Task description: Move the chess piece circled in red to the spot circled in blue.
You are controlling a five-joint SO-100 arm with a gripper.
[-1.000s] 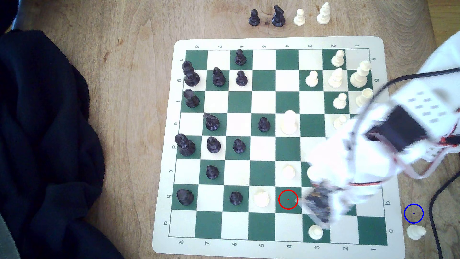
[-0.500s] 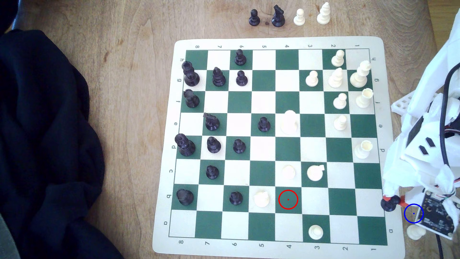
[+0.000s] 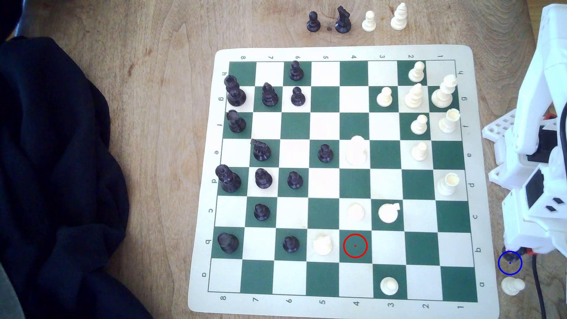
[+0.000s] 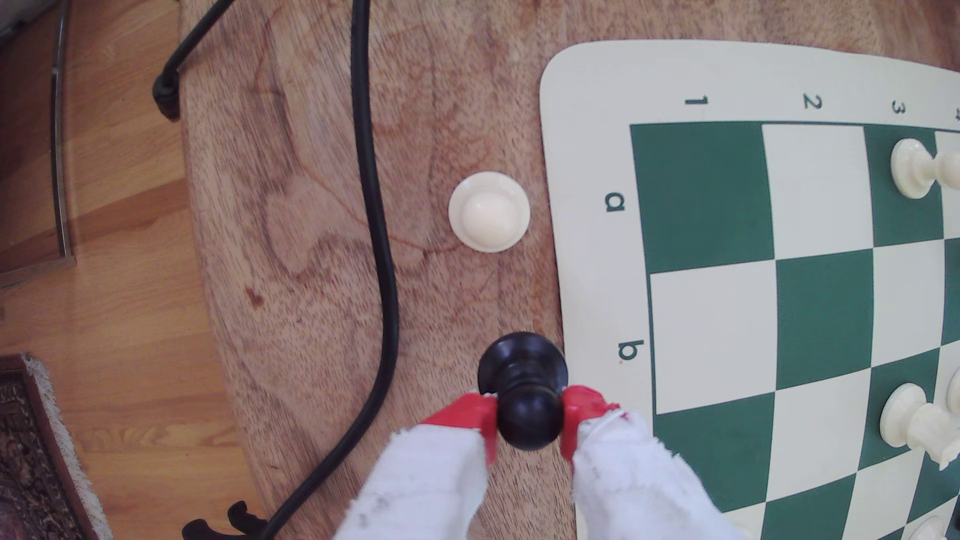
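Item, red ring [image 3: 355, 245]: lies on a green square of row b on the chess mat [image 3: 343, 52], left of centre-right in the exterior view. The square inside it is bare; it was bare a second ago too, so the lift-off is already done.

Item, black pawn [image 3: 511, 257]: the piece of the task. Half a second ago it hung over the mat's edge by row b; it now sits further to the exterior view's right, off the mat, overlapping the upper part of the blue ring [image 3: 510, 263]. In the wrist view the black pawn [image 4: 524, 384] is upright, its flared base over bare wood just beside the mat's border near the letter b. Whether the base touches the counter [image 4: 311, 259] cannot be told.

Item, tool [image 4: 530, 420]: closed on the pawn's round head, one red fingertip [image 4: 470, 415] pressed to each side; white wrapping covers the fingers behind the tips. Since a second ago the arm has swung from over the board to the counter's right margin.

Item, white pawn [image 3: 512, 286]: stands on the counter just below the blue ring, near but apart from the black pawn.

Item, black cable [image 4: 374, 207]: runs along the counter beyond both pawns, well clear.

Judgement: transport is nearly complete. What remains is a slight shift toward the ring's centre, lowering until seated, then opening. Risk: tipping the pawn on release, or nudging the white pawn.
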